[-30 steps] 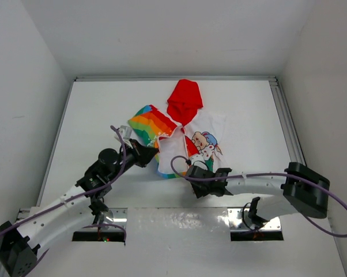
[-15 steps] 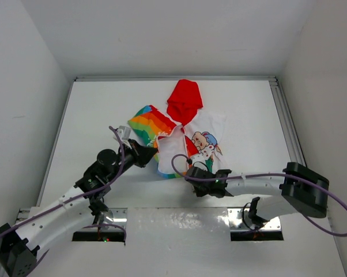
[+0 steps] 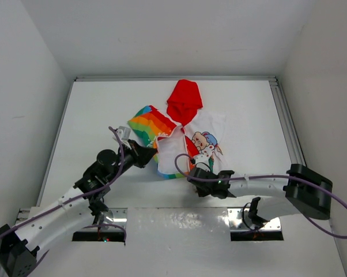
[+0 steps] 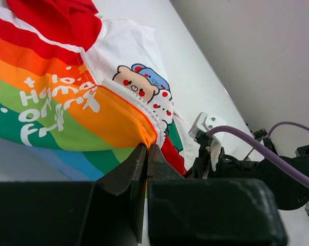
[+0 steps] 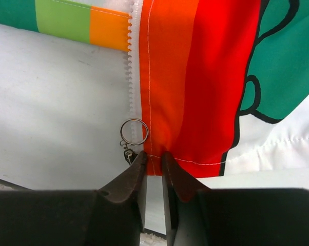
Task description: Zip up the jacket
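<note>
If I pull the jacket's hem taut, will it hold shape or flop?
Probably flops: the jacket lies rumpled, folded over itself. Likely light, so it may slide on the smooth table. The thin hem in the right claw might slip.

- The table [image 3: 248,109] I'm bolted to is plain white, with a metal rail [image 3: 284,121] down its right edge in the overhead view.
- Lying on it, about dead centre of the frame, is the jacket [image 3: 185,135], unzipped and a bit rumpled.
- Red hood [image 3: 185,98] points to the top of the frame, rainbow part [image 3: 150,124] sits left and bear print [image 3: 203,141] right.
- The zipper ring pull [image 5: 134,131] shows against bare tabletop, left of centre in my right wrist view.
</note>
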Action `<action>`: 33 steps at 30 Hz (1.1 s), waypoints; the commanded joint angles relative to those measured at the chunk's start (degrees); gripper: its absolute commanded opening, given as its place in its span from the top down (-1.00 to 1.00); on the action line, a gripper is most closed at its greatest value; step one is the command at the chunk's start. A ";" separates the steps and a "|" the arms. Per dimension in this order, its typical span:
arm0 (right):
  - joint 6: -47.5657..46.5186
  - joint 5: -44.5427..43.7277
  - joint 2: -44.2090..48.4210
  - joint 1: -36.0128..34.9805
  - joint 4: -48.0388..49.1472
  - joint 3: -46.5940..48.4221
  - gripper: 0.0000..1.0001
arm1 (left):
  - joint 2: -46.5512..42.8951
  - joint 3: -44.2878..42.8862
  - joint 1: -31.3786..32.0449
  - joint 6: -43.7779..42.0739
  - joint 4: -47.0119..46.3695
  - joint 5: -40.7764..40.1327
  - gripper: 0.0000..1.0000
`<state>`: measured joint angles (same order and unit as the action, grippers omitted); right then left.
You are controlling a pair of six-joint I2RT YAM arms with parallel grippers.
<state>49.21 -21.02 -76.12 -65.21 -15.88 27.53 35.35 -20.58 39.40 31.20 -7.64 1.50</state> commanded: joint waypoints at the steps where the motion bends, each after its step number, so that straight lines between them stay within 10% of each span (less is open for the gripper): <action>1: 0.62 1.32 -0.52 -0.18 -0.56 -1.95 0.68 | -0.29 -2.28 0.15 -0.71 -2.29 0.26 1.00; 12: -0.25 4.84 4.03 -0.09 10.93 -5.03 1.00 | 0.86 -2.98 0.15 -0.62 -2.46 0.96 1.00; 21: -27.14 -3.00 19.67 -0.27 41.25 4.65 1.00 | 0.96 -5.35 0.15 0.09 -2.64 -1.23 1.00; 33: -19.77 -6.23 16.43 0.79 61.72 -12.23 1.00 | 2.61 -2.45 0.15 1.23 -6.84 -3.44 1.00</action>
<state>28.91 -26.59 -62.19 -64.58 32.71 16.38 36.95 -22.94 39.40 31.94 -9.10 -2.37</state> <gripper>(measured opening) 0.002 0.010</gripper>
